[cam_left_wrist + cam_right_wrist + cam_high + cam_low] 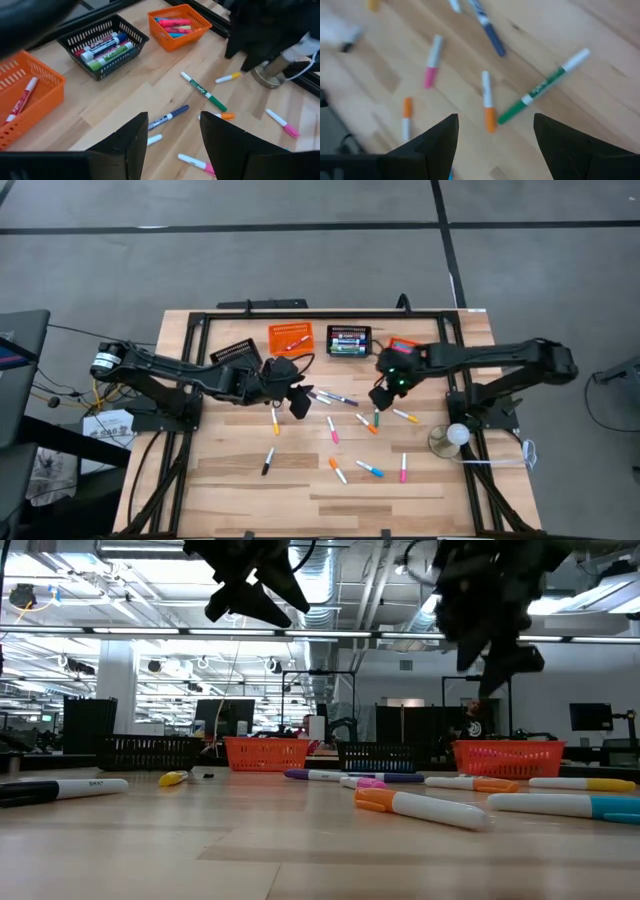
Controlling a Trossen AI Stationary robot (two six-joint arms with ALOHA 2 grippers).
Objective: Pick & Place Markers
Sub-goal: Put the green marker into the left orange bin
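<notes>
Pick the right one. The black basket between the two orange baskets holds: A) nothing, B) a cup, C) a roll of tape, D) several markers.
D: in the left wrist view the black basket holds several markers lying side by side, with an orange basket beyond it.

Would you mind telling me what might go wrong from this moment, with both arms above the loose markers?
1. The left pincer and right pincer hang open over the same cluster of markers, so the arms may collide.
2. The green marker and the orange-capped marker nearly touch, so a grab could catch both or knock one away.
</notes>
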